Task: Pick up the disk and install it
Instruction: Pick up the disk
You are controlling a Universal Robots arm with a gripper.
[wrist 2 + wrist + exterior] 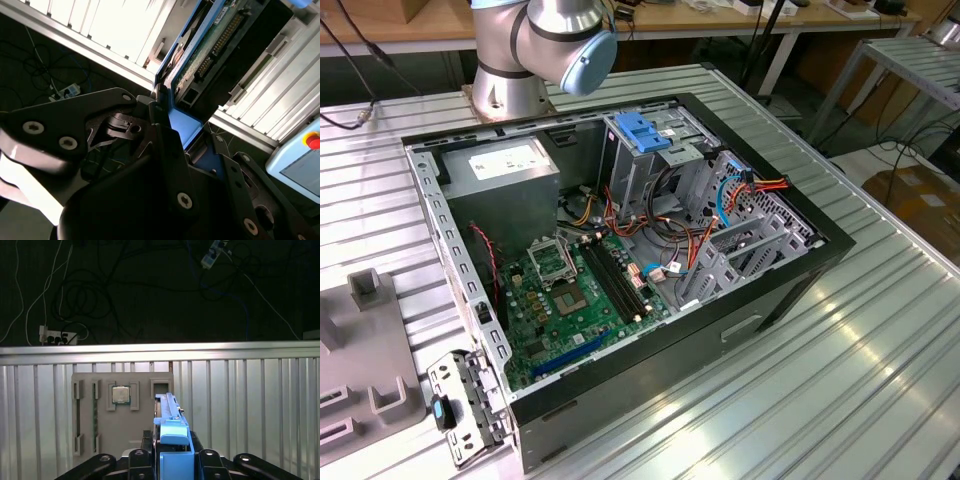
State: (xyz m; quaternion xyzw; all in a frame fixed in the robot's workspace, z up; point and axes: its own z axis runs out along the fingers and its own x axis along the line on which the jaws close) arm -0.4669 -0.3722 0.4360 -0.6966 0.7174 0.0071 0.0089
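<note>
The claw [172, 452] squeezes the blue end of the disk [169, 412], held up over the metal table [250, 405], near the grey tray [142, 420]. Thin grip, so disk could tip or slip & bump wires [692, 238] in the PC case [775, 290].

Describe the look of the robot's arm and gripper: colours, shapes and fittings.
The arm is built of rounded silver-metal joint housings, one closed by a light-blue cap. The gripper is black: flat, angular link plates joined by silver round-headed screws.
</note>
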